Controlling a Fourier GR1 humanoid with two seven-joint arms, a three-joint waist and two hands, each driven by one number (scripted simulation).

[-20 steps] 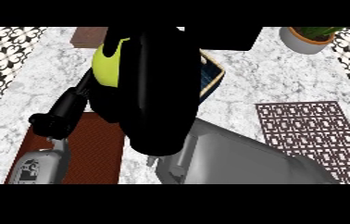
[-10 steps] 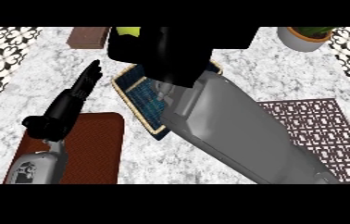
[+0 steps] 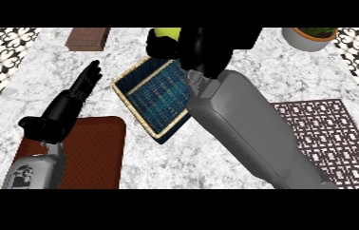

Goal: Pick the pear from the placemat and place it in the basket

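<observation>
Pear [image 3: 167, 33] is found in the grasp of the right robot hand [image 3: 210, 47]. Only its yellow-green upper part shows, at the hand's left side; the rest is hidden behind the black fingers curled round it. The right robot hand is therefore clamped on the pear. Fruit and hand appear at the far corner of the basket [image 3: 157, 98], just beyond its rim as seen from the head view. How high they ride above the table [image 3: 161, 167] cannot be told. The basket's blue woven floor shows nothing lying in it.

The red-brown placemat [image 3: 91, 153] lies at the near left, well apart from the pear, with nothing on the part that shows. The left robot hand [image 3: 70, 98] is above the table between placemat and basket, fingers straight and apart from any object, holding nothing. A second, perforated mat [image 3: 322, 124] lies at the right, partly covered by the right forearm [image 3: 245, 124]. A brown block [image 3: 88, 38] and a potted plant [image 3: 312, 36] stand at the far edge, clear of the work.

Assessment: the pick is complete, and the carry is near its end. Outstanding are bringing the pear over the basket's interior, lowering it, and opening the fingers.
</observation>
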